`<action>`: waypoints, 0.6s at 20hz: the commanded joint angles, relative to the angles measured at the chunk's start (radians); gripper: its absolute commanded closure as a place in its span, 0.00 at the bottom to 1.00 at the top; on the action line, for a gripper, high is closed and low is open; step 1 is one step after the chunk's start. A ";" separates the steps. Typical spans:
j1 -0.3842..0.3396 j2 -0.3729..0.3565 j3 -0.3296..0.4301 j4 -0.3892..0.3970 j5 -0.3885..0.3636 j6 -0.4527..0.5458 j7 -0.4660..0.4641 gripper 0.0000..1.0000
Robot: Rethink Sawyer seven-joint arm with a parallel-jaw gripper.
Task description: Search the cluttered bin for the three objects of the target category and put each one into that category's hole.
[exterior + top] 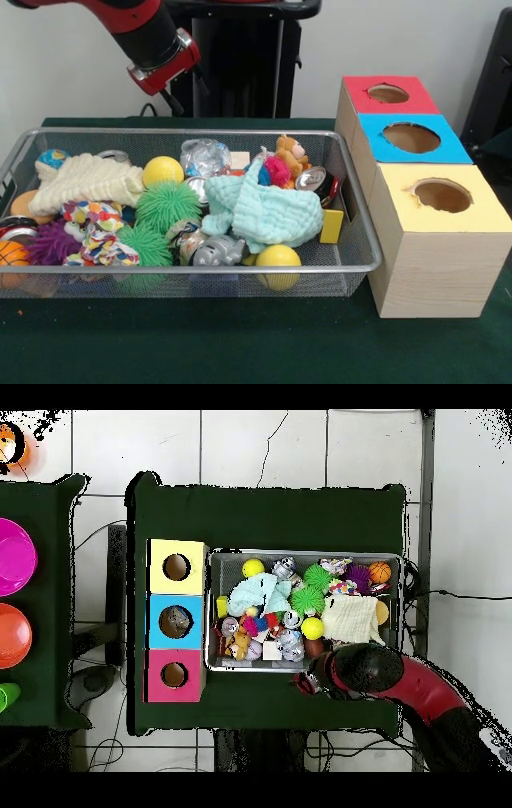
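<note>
1 wire-mesh basket [364, 264], 3 wooden boxes [432, 272], 2 yellow balls [163, 170], 2 green spiky balls [166, 205], 2 cloths [268, 210], 1 crushed plastic bottle [205, 157].

A silver wire basket [364, 240] is filled with yellow balls [163, 170], green spiky balls [166, 205], a mint cloth [268, 210] and a cream knitted cloth [84, 180]. Box tops are coloured red [362, 98], blue [448, 144] and yellow [480, 216].

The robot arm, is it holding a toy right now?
No. The arm hangs over the bin's back edge, and its pincer is open and empty.

Red arm [132, 24] with black casing, silver collar, black pedestal [240, 56].
</note>
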 commanded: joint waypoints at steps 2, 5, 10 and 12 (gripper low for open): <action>0.026 0.010 -0.030 -0.114 0.058 0.115 0.166 0.00; 0.020 0.050 -0.027 -0.152 0.058 0.115 0.147 0.00; 0.008 0.102 -0.020 -0.200 0.055 0.111 0.123 0.00; 0.003 0.121 -0.018 -0.214 0.055 0.104 0.118 0.00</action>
